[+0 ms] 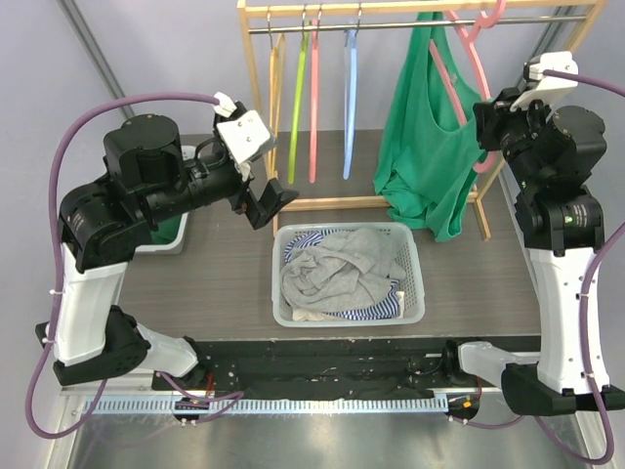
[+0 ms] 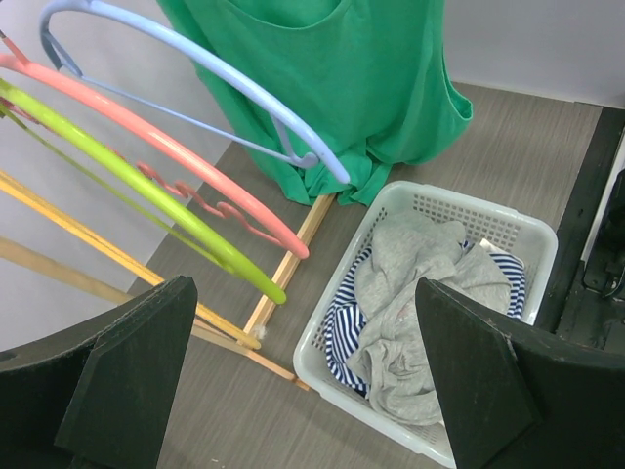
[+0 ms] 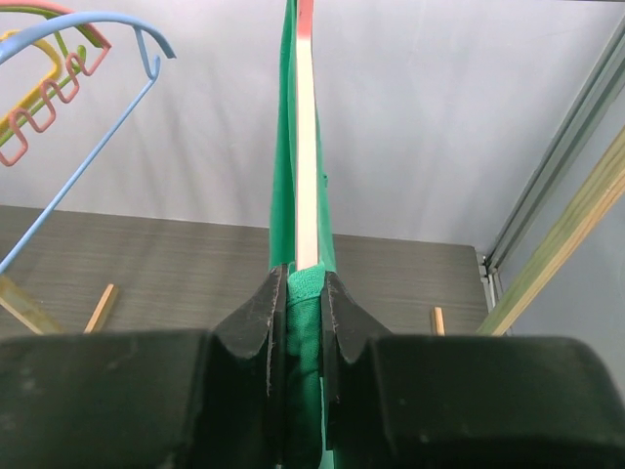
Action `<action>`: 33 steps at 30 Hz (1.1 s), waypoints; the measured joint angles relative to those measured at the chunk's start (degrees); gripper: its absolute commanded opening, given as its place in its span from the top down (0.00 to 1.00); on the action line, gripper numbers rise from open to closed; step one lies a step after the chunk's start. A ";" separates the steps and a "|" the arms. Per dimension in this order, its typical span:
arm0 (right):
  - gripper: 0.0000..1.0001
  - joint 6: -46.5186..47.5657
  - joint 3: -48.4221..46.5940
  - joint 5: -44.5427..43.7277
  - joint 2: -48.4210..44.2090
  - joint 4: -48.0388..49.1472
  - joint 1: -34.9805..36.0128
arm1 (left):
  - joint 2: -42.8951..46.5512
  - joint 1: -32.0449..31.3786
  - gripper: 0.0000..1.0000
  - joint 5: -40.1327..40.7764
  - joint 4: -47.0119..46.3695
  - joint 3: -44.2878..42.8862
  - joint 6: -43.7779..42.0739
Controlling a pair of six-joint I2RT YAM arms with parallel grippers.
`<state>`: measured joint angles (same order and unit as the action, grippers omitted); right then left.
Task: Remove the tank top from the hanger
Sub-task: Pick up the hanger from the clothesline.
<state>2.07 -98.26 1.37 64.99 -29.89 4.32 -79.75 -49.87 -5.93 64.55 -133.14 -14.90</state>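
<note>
**Green tank top pinched at the rack's right end**

Wood-grain bench [image 1: 195, 283] carries a wooden rack [image 1: 391, 6] along its far side and a white basket [image 1: 415, 283] in the middle. The tank top [image 1: 420, 147] hangs at the right end of the rack on a tilted pink hanger [image 1: 467, 44], and its hem sags to the rack's base rail. The right arm [image 1: 566, 205] reaches up to that hanger from the right. Its jaws are clenched on a fold of the green fabric, and the hanger's edge rises straight up from between them. The left arm [image 1: 146, 186] hovers over the bench left of the basket, its jaws spread wide and holding nothing. Grey clothes [image 1: 337, 269] and a striped piece fill the basket. Four bare hangers [image 1: 314, 107], yellow, green, pink and blue, hang at the rack's left end.
</note>
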 measured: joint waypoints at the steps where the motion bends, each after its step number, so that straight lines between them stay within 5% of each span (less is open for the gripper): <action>1: 0.99 0.00 0.00 0.07 0.17 0.02 0.00 | 0.09 0.15 0.00 -0.11 0.02 0.00 0.02; 7: 0.99 -0.66 1.09 1.90 -2.05 -2.82 0.00 | 0.83 0.46 0.01 -0.39 0.00 0.07 0.83; 18: 0.99 -4.68 1.70 -0.63 -16.83 -22.60 0.35 | 1.11 0.81 0.00 -0.33 -0.02 0.61 1.05; 24: 0.99 -3.91 6.38 2.89 -32.00 -18.60 0.92 | 1.05 1.03 0.00 -0.13 -0.07 1.03 1.25; 27: 0.99 -3.63 -0.28 4.50 -35.26 -18.10 1.79 | 1.01 1.05 0.00 -0.15 -0.07 1.03 1.38; 33: 0.99 -5.42 -21.24 12.02 -25.86 -10.25 2.45 | 1.16 1.25 0.00 -0.17 -0.09 1.22 1.49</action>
<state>-3.36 -119.50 13.39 39.13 -40.14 6.76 -78.59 -48.62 -6.11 64.47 -131.92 -13.41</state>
